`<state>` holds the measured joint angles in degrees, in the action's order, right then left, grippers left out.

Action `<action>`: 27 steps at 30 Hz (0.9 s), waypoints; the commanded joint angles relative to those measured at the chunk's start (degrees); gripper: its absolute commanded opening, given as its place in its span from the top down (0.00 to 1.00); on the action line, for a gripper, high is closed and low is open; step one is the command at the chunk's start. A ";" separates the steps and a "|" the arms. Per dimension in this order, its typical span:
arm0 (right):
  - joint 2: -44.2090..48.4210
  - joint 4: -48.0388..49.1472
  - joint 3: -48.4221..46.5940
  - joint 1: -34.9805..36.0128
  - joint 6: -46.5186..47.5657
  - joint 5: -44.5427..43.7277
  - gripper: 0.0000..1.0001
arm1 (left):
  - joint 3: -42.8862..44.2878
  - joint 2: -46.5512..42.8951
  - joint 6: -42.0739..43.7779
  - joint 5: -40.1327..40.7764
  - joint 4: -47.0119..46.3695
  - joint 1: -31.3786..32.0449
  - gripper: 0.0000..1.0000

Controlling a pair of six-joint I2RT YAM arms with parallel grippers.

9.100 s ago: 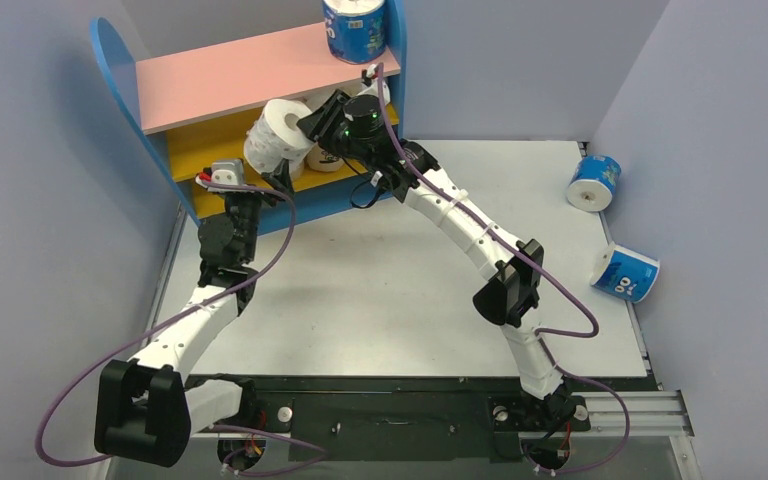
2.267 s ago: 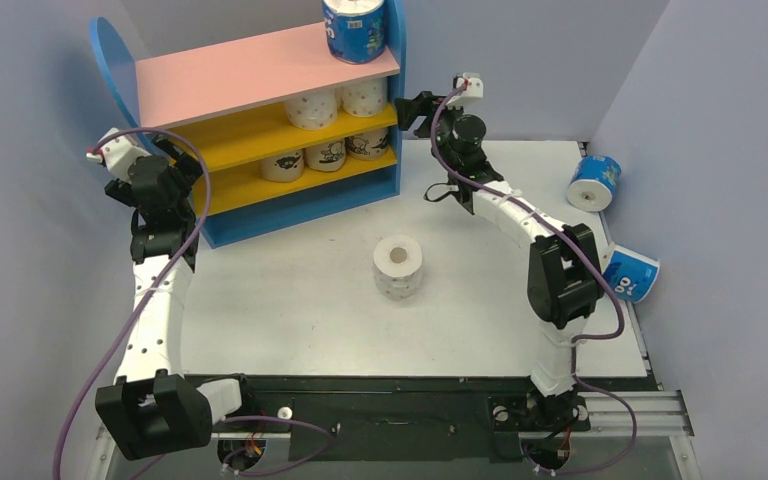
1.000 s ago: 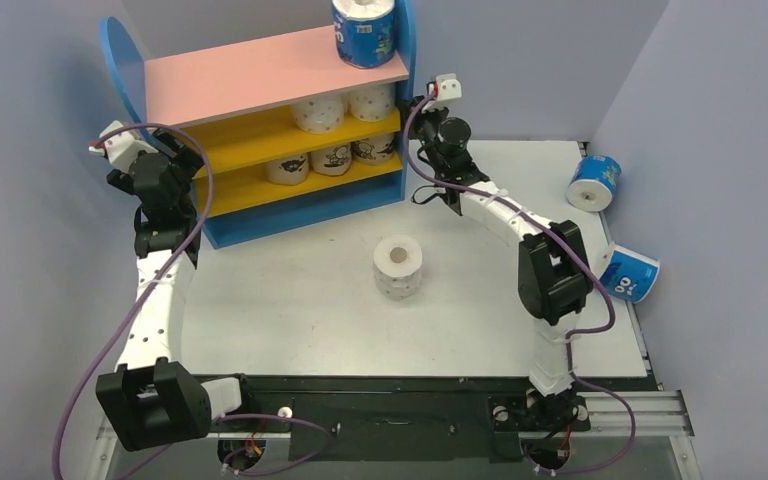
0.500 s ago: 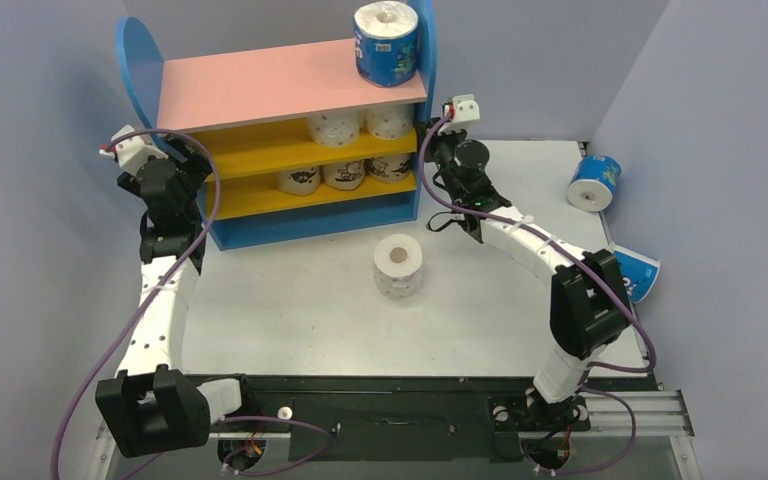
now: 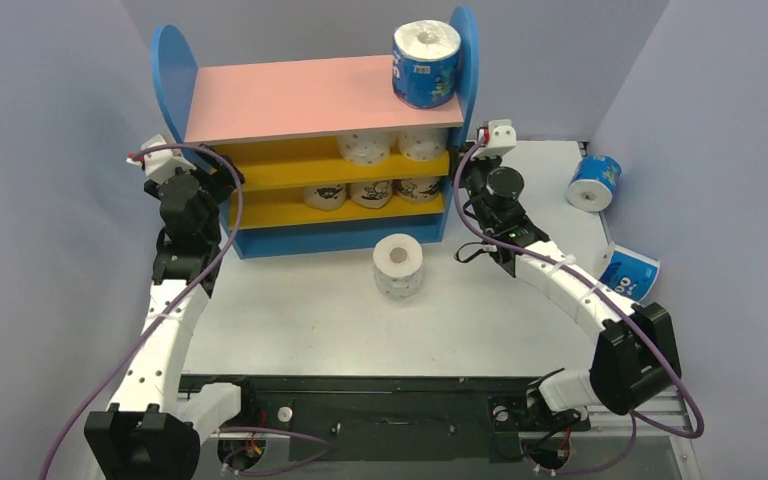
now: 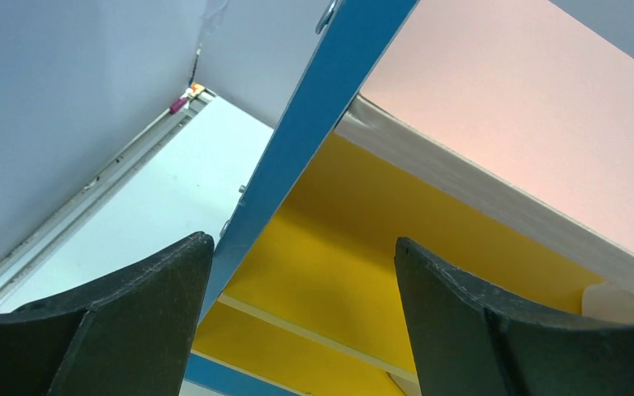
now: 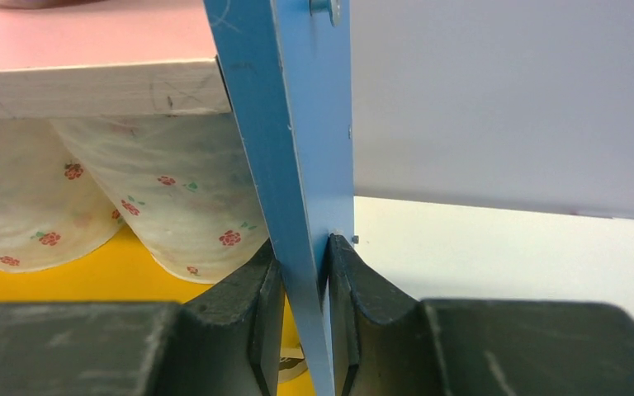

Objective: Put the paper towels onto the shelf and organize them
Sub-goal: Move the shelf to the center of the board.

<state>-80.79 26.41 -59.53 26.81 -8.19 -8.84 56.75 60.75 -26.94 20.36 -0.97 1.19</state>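
Inside my right gripper [image 7: 301, 256] the blue side panel of the shelf [image 7: 297, 124] is pinched tight; my left gripper [image 6: 301, 243] gapes wide at the other panel. A positioning step, I judge; next, release and fetch the dotted roll [image 5: 398, 265] in front of the shelf.

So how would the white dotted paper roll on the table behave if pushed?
The white dotted paper roll stands on end, so it probably slides, not rolls. Its hollow core suggests it is light and squashable.
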 commanded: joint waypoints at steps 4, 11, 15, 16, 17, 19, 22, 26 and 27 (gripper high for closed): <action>11.06 -3.46 3.89 -3.97 -3.57 -8.24 1.00 | -0.42 -6.24 -1.01 -1.22 3.87 5.93 0.20; 14.87 -8.66 4.35 -3.79 -4.99 -6.00 1.00 | -2.00 -10.80 -0.88 -0.60 8.41 9.66 0.09; 16.91 -13.92 3.58 -3.50 -6.97 -3.84 0.83 | -2.60 -13.19 0.09 -0.59 11.33 11.42 0.03; 17.80 -16.08 3.29 -3.29 -7.39 -3.70 0.75 | -2.61 -13.86 0.23 -0.67 11.82 11.66 0.03; 18.36 -17.12 3.24 -3.10 -8.69 -4.25 0.61 | -2.68 -14.19 0.22 -0.67 12.69 12.11 0.03; 20.63 -20.62 3.42 -2.35 -11.46 -6.67 0.48 | -2.62 -15.24 -0.16 -0.83 14.22 12.78 0.04; 25.08 -29.29 3.91 -0.07 -17.04 -14.10 0.42 | -2.38 -16.95 -1.28 -0.03 17.57 13.52 0.04; 32.93 -37.38 8.14 2.32 -25.16 -16.67 0.32 | -1.08 -18.12 -3.41 1.28 24.44 13.96 0.04; 34.55 -40.76 9.17 2.40 -26.73 -15.82 0.29 | -0.80 -18.70 -3.83 1.07 26.55 14.15 0.04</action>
<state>-51.46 -2.57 -53.63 28.03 -24.86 -20.49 53.82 43.53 -28.71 20.58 18.09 14.79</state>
